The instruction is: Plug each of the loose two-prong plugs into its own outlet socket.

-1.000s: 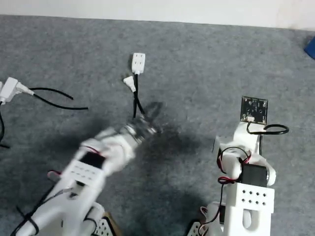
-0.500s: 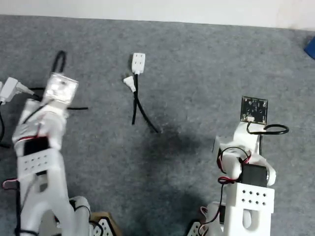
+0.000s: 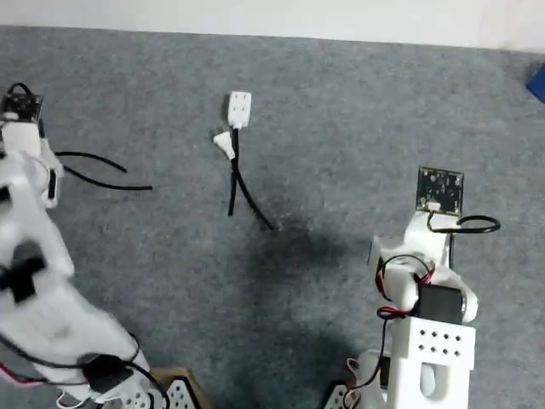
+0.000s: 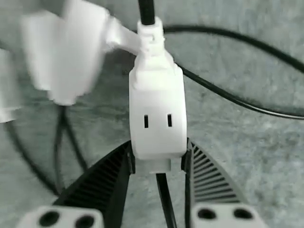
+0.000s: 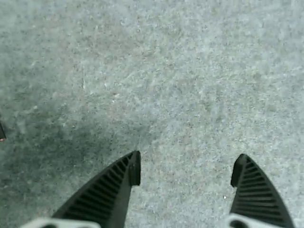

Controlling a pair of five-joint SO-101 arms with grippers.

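The left gripper [image 4: 157,156] is clamped on a white socket [image 4: 156,114] at the far left of the grey carpet [image 3: 358,111] — its fingers press both sides of the socket, with a blurred white block [image 4: 66,52] close beside it (too smeared to tell whether it is a plug). Near the middle of the carpet a second socket [image 3: 239,108] lies with a loose plug [image 3: 224,142] just beside it, not plugged in, their black cords [image 3: 243,192] trailing toward the arms. The right gripper [image 5: 187,168] hangs spread wide over bare carpet — holding nothing.
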